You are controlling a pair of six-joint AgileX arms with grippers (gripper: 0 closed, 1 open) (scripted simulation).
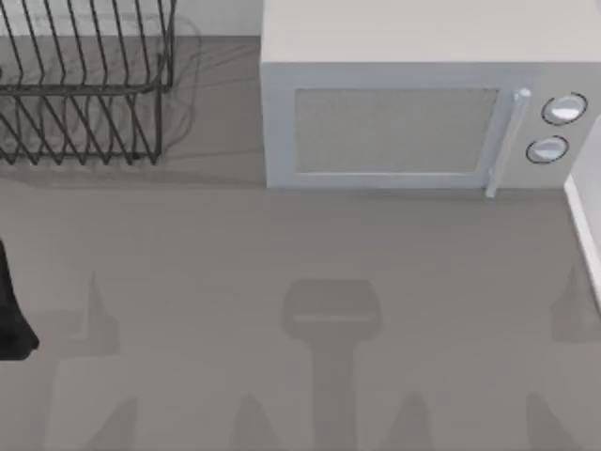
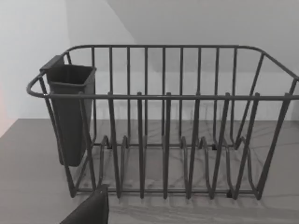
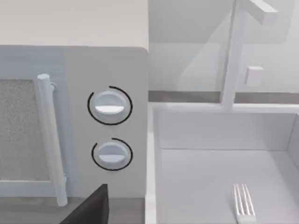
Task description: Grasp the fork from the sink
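The fork (image 3: 244, 205) is a slim, pale silvery utensil lying flat on the floor of the white sink (image 3: 152, 154), tines pointing toward the sink's back wall. A black part of my right gripper (image 3: 91, 208) shows in the right wrist view, in front of the microwave and short of the sink's near rim, apart from the fork. In the top view the sink's rim (image 1: 586, 221) runs along the right edge. My left arm (image 1: 11, 315) sits at the left edge of the table, and a black part of the left gripper (image 2: 91, 211) faces the dish rack.
A white microwave (image 1: 413, 103) with a bar handle and two round knobs stands at the back, right beside the sink. A dark wire dish rack (image 1: 84, 85) with a cutlery cup (image 2: 70, 112) stands at the back left. A white faucet (image 3: 233, 51) rises behind the sink.
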